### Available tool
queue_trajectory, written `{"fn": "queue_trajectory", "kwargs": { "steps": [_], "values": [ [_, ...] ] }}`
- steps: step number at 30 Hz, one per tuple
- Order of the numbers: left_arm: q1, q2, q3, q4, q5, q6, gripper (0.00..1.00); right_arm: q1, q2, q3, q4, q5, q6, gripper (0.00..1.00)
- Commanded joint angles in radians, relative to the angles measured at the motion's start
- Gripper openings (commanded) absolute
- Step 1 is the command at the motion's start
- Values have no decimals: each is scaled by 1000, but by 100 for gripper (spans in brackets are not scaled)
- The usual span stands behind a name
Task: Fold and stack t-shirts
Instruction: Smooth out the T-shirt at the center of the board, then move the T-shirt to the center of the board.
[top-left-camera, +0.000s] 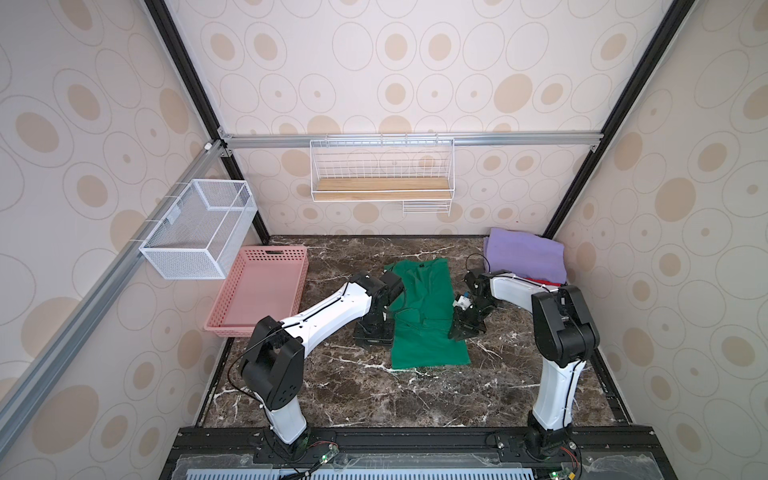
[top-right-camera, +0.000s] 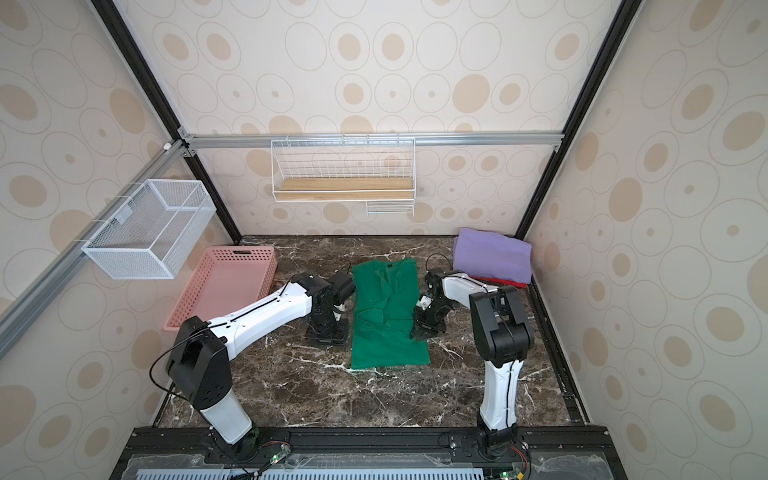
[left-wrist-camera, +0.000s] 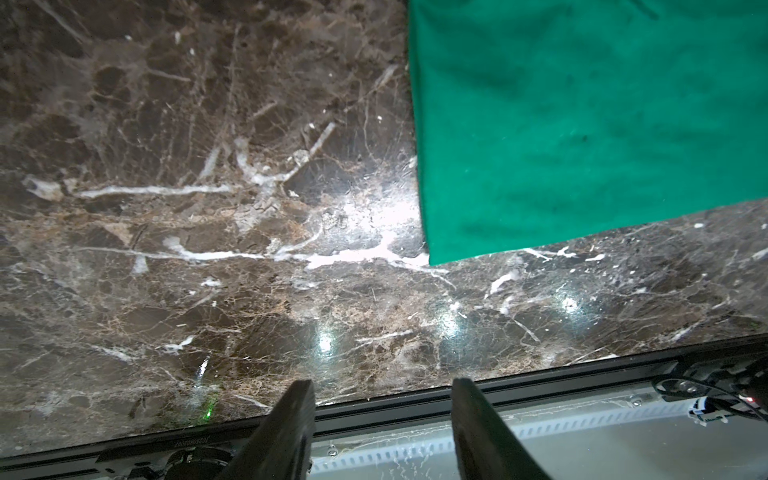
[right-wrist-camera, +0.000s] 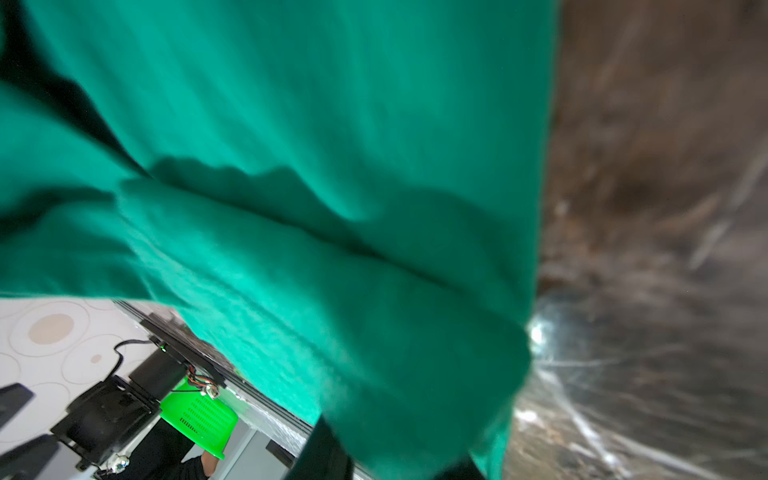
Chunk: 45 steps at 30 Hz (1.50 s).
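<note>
Now, your list, left to right: pink basket (top-left-camera: 291, 249), left edge of the desk (top-left-camera: 415, 395). Left gripper (left-wrist-camera: 382, 384), jaws apart, empty, beside the shirt. Green t-shirt (top-left-camera: 428, 307), mid-desk, partly folded. Right gripper (top-left-camera: 460, 331), clamped on its right edge. Lavender t-shirt (top-left-camera: 525, 255) atop red t-shirt (top-left-camera: 544, 283), far right corner.

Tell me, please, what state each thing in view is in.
Green shirt, partly folded lengthwise, lying flat.
Purple shirt, folded, top of the stack.
Red shirt, under the purple, only an edge showing.
Pink basket, empty.
Left gripper, open, empty.
Right gripper, shut on the green shirt's edge.
</note>
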Motion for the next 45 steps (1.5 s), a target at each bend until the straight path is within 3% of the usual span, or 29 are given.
{"fn": "queue_trajectory", "kwargs": {
  "steps": [1, 12, 18, 21, 23, 26, 33, 38, 45],
  "values": [
    [-2, -20, 20, -41, -14, 19, 56, -6, 27, 75, -11, -11, 2, 29],
    [-2, 24, 78, -83, -22, 47, 56, -20, 208, 458, -109, -48, 23, 29],
    [-2, 56, 117, -95, -19, 58, 56, -52, 204, 607, -209, -53, 18, 29],
    [-3, 79, 157, -97, -22, 63, 56, -55, 94, 475, -223, -30, -20, 30],
    [-1, 80, 151, -63, -21, 56, 56, -56, -15, 297, -196, 2, -42, 31],
    [1, 92, 77, 26, 36, 23, 57, -61, -141, 52, -162, 26, -60, 45],
    [-1, 104, -98, 201, 138, -46, 56, -71, -328, -296, -88, 8, -57, 54],
    [-3, 116, -132, 248, 145, -67, 56, -71, -338, -345, -70, 4, -58, 54],
    [-4, 144, 15, 246, 155, -106, 56, -61, -315, -266, -72, -23, -40, 54]
  ]
}}
